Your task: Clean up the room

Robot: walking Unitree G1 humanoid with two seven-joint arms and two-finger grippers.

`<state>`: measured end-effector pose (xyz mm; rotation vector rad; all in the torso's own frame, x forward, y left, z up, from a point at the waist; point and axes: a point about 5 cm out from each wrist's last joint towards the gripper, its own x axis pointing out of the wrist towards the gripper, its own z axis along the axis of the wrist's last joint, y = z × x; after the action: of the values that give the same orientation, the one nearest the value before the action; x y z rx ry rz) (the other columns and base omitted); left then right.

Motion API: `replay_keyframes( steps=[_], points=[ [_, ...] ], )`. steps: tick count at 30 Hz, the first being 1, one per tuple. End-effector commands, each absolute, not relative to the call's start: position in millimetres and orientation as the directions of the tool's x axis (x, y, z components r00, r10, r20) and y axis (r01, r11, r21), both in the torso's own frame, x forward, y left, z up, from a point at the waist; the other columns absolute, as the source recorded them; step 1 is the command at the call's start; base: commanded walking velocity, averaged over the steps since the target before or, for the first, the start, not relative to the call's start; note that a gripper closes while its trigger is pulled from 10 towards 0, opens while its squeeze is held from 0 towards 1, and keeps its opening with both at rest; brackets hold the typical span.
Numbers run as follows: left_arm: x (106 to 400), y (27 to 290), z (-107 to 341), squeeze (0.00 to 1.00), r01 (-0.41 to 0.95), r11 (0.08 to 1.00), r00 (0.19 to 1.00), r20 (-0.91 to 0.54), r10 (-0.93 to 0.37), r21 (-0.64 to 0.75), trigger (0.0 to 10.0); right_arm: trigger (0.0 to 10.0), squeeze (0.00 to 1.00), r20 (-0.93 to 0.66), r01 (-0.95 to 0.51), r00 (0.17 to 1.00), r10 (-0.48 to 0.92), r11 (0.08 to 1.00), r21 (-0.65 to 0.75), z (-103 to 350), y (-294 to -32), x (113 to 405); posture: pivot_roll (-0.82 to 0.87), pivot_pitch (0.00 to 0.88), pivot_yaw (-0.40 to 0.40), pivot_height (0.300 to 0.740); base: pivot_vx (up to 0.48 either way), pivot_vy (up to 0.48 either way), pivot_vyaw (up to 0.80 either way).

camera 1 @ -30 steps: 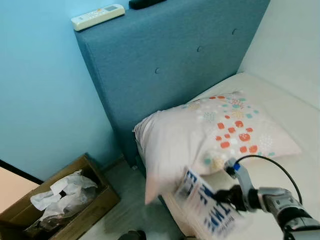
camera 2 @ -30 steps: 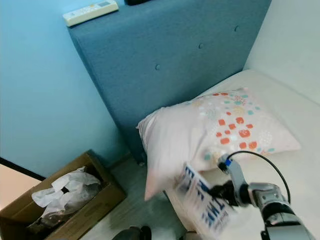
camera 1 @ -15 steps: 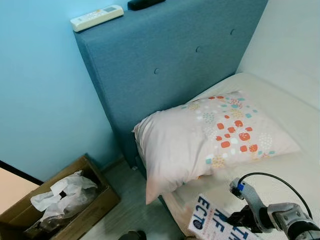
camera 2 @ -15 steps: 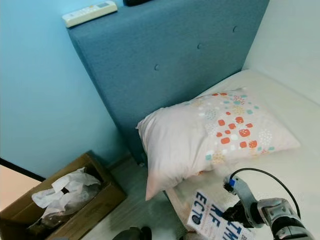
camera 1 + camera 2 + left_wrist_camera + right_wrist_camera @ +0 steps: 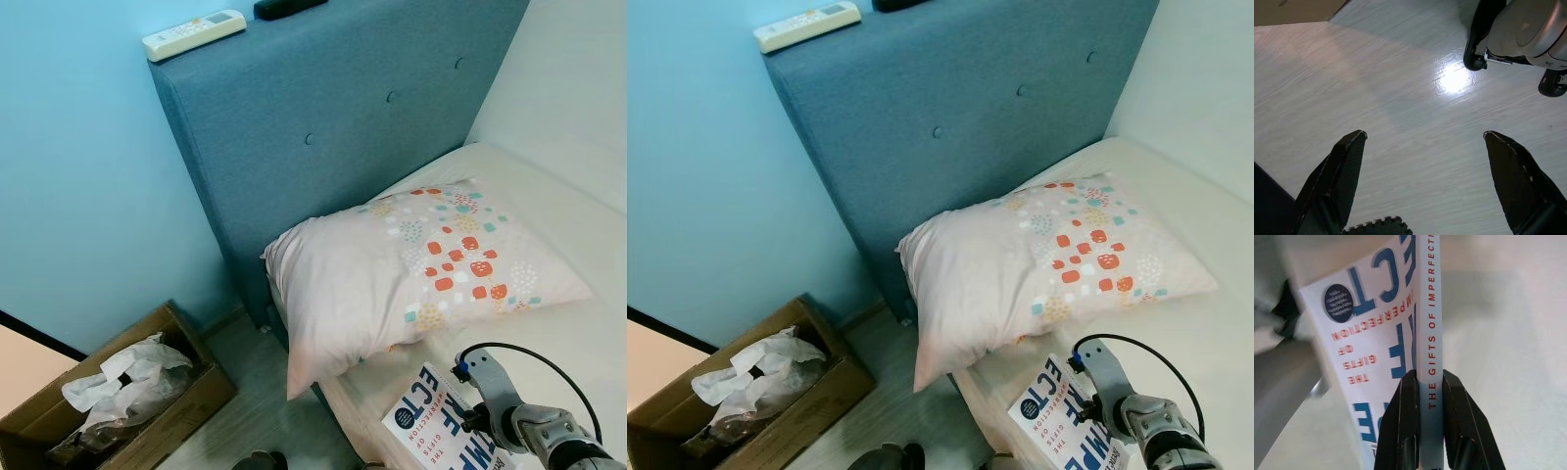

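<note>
- While the right gripper [image 5: 1422,382] is pinching the white book [image 5: 1063,416] by its spine, the tidying is looking, in my judgement, only partly done: the book is off the floor but not yet set down anywhere final.
- Both black fingers [image 5: 1403,423] are pressing narrowly against either side of the spine, so the grip is looking firm.
- The book is sitting low over the near corner of the bed [image 5: 563,211], just in front of the patterned pillow [image 5: 411,269] and beside the mattress edge; whether it is resting on the mattress or hanging just above it, I cannot tell.
- Its cover is facing upward, with the large blue lettering readable from the head cameras.
- Its long axis is running diagonally, from the gripper out toward the pillow and the floor side of the bed, and the free end is pointing away from the wrist.
- The left gripper [image 5: 1422,142] is hanging idle over pale wooden floor [image 5: 1400,88], with its fingers spread wide and holding nothing.
- A cardboard box [image 5: 196,392] of crumpled paper is waiting on the floor by the blue wall, well apart from the book.
- Two remotes, a white one [image 5: 193,33] and a dark one [image 5: 289,7], are lying on top of the blue headboard [image 5: 343,127], possibly still to be sorted.
</note>
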<state>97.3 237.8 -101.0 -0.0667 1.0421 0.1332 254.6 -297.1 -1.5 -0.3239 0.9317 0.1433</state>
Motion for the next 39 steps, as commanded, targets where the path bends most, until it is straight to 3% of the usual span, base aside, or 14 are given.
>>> replay_keyframes(
  steps=[1,10,16,20,25,27,31,33,35,36,37,39],
  points=[
    [79.2,241.6,-104.5,0.00,-0.141,0.990,0.449,-0.890,0.082,0.020,10.0,10.0,0.00,-0.770,-0.170,0.629,-0.105,0.948,-0.268,-1.2,-304.3,252.9,0.03,0.307,0.056,0.702,0.000,0.000,0.00],
    [78.6,241.6,-104.6,0.00,-0.137,0.990,0.448,-0.891,0.080,0.020,10.0,10.0,0.00,-0.724,-0.077,0.664,-0.185,0.947,-0.312,0.7,-306.5,255.5,0.03,0.310,0.056,0.702,0.000,0.000,0.00],
    [78.6,240.2,-105.0,0.00,-0.134,0.991,0.446,-0.892,0.076,0.018,10.0,10.0,0.00,-0.743,-0.167,0.668,-0.030,0.967,-0.190,-9.8,-282.2,255.3,0.03,0.309,0.056,0.702,0.000,0.000,0.00],
    [78.5,240.1,-105.1,0.00,-0.134,0.991,0.446,-0.892,0.076,0.018,10.0,10.0,0.00,-0.740,-0.168,0.672,-0.022,0.969,-0.182,-10.0,-280.6,255.9,0.03,0.309,0.056,0.702,0.000,0.000,0.00],
    [78.6,239.3,-105.3,0.00,-0.133,0.991,0.445,-0.892,0.076,0.018,10.0,10.0,0.00,-0.677,-0.224,0.724,0.132,0.973,-0.050,-1.3,-263.1,270.1,0.03,0.303,0.052,0.702,0.000,0.000,0.00],
    [79.4,239.3,-105.1,0.00,-0.133,0.991,0.447,-0.891,0.076,0.018,10.0,10.0,0.00,-0.599,-0.295,0.749,0.282,0.952,0.080,8.7,-252.9,278.6,0.03,0.301,0.051,0.702,0.000,0.000,0.00],
    [79.8,239.1,-105.1,0.00,-0.133,0.991,0.448,-0.891,0.076,0.018,10.0,10.0,0.00,-0.518,-0.362,0.750,0.411,0.911,0.198,17.9,-245.3,284.0,0.03,0.299,0.050,0.702,0.000,0.000,0.00],
    [80.2,238.6,-105.2,0.00,-0.130,0.991,0.447,-0.891,0.074,0.017,10.0,10.0,0.00,-0.415,-0.452,0.711,0.568,0.821,0.349,32.0,-241.9,287.9,0.03,0.297,0.050,0.702,0.000,0.000,0.00],
    [80.3,238.5,-105.2,0.00,-0.129,0.992,0.447,-0.892,0.073,0.016,10.0,10.0,0.00,-0.384,-0.479,0.694,0.609,0.789,0.384,36.0,-241.6,288.3,0.03,0.297,0.050,0.702,0.000,0.000,0.00],
    [80.3,238.5,-105.2,0.00,-0.129,0.992,0.447,-0.892,0.073,0.016,10.0,10.0,0.00,-0.384,-0.479,0.694,0.609,0.789,0.384,36.0,-241.6,288.3,0.03,0.297,0.050,0.702,0.000,0.000,0.00],
    [81.1,236.1,-105.7,0.00,-0.121,0.993,0.446,-0.893,0.065,0.012,10.0,10.0,0.00,-0.451,-0.515,0.616,0.647,0.763,0.391,32.7,-252.3,277.7,0.02,0.296,0.051,0.702,0.000,0.000,0.00],
    [81.4,235.2,-105.9,0.00,-0.119,0.993,0.446,-0.893,0.063,0.010,10.0,10.0,0.00,-0.492,-0.519,0.586,0.644,0.764,0.382,29.5,-256.9,272.8,0.02,0.296,0.051,0.702,0.000,0.000,0.00]
  ],
)
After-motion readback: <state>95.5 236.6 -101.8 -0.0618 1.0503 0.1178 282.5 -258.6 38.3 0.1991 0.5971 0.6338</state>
